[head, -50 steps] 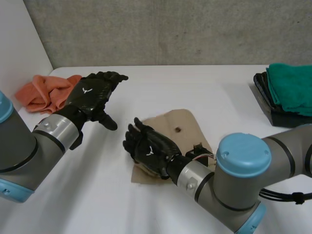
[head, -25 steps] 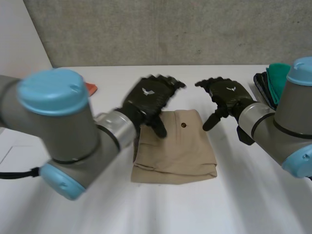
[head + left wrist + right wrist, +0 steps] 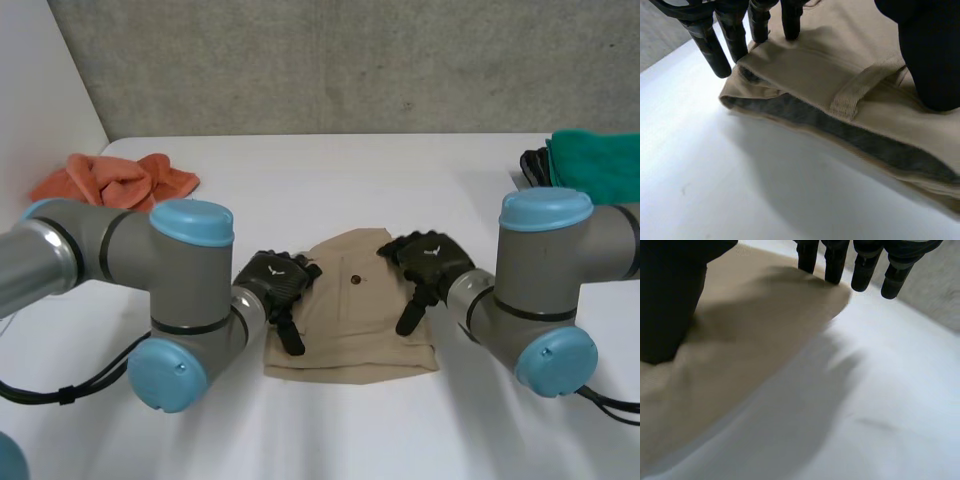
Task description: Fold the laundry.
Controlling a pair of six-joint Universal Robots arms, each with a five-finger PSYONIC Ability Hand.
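A folded beige garment (image 3: 350, 320) with a dark button lies in the middle of the white table (image 3: 320, 430). My left hand (image 3: 274, 283) rests open on its left edge, fingers straight; in the left wrist view the fingertips (image 3: 790, 25) press the beige cloth (image 3: 850, 95) near a belt loop. My right hand (image 3: 428, 262) lies open on the garment's right edge. In the right wrist view its fingers (image 3: 832, 262) touch the cloth's (image 3: 740, 340) far rim, and the thumb presses the fabric.
A crumpled orange cloth (image 3: 115, 185) lies at the back left of the table. At the back right a green cloth (image 3: 600, 170) sits on a dark tray (image 3: 545, 200). A grey wall stands behind.
Both hands have come down from above the table onto the garment, the left onto its left edge and the right onto its right edge. The right arm swung back to its own side.
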